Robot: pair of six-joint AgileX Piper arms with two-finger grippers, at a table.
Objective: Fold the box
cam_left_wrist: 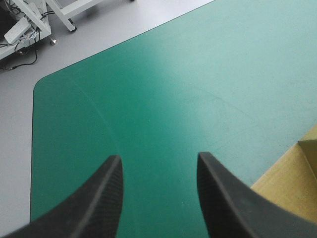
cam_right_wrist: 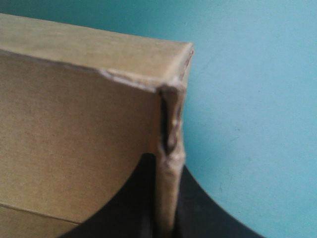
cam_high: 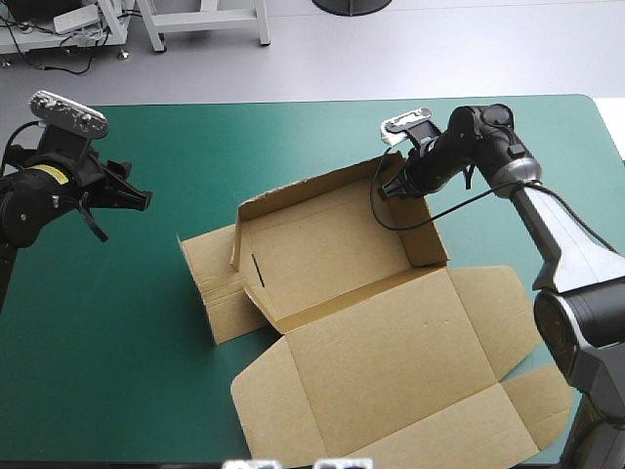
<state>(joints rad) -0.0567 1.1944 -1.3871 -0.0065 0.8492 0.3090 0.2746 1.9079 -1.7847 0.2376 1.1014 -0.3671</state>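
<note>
The box (cam_high: 337, 256) lies around the middle of the table (cam_high: 107, 371), an open tray with its lid (cam_high: 391, 376) flat. We see the right arm come in from the right, elbow bent, its wrist angled down at the tray's far right corner. The right gripper (cam_high: 395, 186) is all but closed on the box there. In its wrist view the black fingers (cam_right_wrist: 129, 203) stand on either side of the end wall just below the corner, one inside the tray and one outside.

The left arm hangs over the table's left part, well apart from the box. The left gripper (cam_high: 135, 195) points rightward, its fingers spread with nothing between them. A flat flap (cam_high: 217, 285) lies at the tray's left end, between that gripper and the tray.

The tray's long axis runs left to right, its right end turned a little toward the far edge. It opens upward, and the lid stretches toward the near right corner.
</note>
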